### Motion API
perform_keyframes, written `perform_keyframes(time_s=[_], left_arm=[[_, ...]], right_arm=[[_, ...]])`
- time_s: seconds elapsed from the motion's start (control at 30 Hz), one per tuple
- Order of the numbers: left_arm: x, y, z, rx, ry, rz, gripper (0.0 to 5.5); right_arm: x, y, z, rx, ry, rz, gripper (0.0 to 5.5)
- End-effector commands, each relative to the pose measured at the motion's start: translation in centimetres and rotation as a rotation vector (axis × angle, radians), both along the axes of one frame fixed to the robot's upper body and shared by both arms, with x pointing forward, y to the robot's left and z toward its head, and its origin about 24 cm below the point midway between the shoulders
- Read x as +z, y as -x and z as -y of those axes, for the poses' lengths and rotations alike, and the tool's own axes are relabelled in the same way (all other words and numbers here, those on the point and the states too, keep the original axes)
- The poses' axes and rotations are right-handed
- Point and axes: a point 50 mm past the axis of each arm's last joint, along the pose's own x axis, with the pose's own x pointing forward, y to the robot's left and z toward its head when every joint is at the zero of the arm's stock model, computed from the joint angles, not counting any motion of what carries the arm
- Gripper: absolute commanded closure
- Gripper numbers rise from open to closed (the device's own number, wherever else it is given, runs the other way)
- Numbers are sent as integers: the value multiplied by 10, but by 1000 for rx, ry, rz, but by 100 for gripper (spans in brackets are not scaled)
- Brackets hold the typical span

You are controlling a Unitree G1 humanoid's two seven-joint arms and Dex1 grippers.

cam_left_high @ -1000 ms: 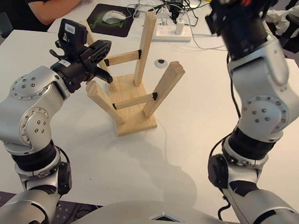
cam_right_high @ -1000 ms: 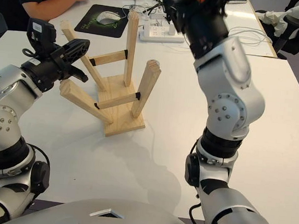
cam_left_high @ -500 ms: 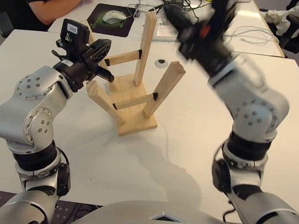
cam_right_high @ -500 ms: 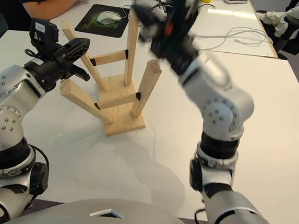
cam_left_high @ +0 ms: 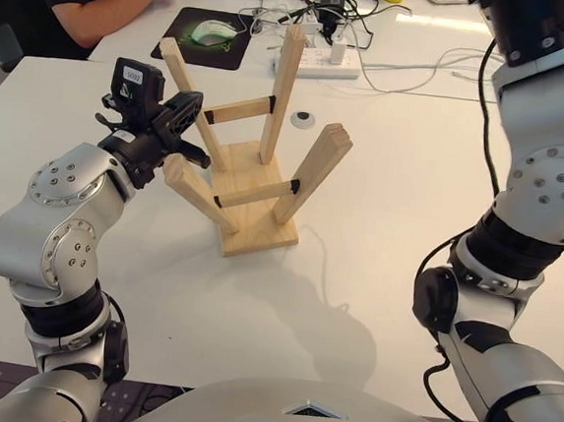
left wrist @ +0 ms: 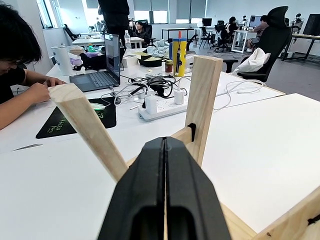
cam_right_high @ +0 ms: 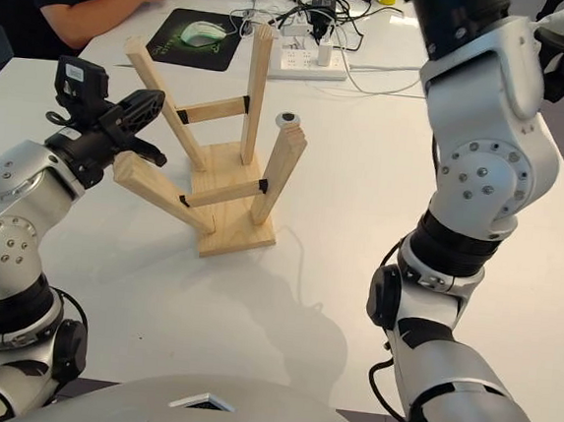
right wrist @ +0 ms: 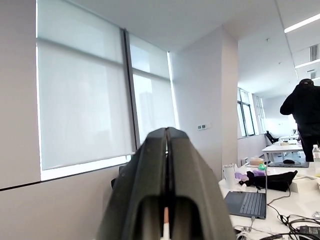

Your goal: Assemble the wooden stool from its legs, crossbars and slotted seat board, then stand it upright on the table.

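The tabletop (cam_left_high: pixel 355 277) carries the stool (cam_left_high: pixel 255 184) legs-up on its seat board (cam_left_high: pixel 260 237), just ahead of the left jaws, which are pressed together and empty. The right jaws, also pressed together, have swung back up and away from it. You still have to turn it upright.

Silver screw-studded arms (cam_left_high: pixel 60 211), black cables (cam_left_high: pixel 481 100)

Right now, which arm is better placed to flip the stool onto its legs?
Left. The left gripper, shut, sits close beside the legs of the upside-down stool. The right gripper, also shut, is raised high above the table, pointing away from the stool.
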Motion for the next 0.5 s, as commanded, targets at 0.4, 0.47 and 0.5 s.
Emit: perform_keyframes(time_s=[0.4,0.47,0.5], left_arm=[[-4,-1,1,-6,2,-17,550],[-5,-1,2,-9,8,-19,550],[-6,0,3,-10,10,-20,550]], right_arm=[[-45,-6,-15,3,174,-140,548],[-16,-6,-1,-77,116,-7,548],[-11,-6,2,-87,107,18,548]])
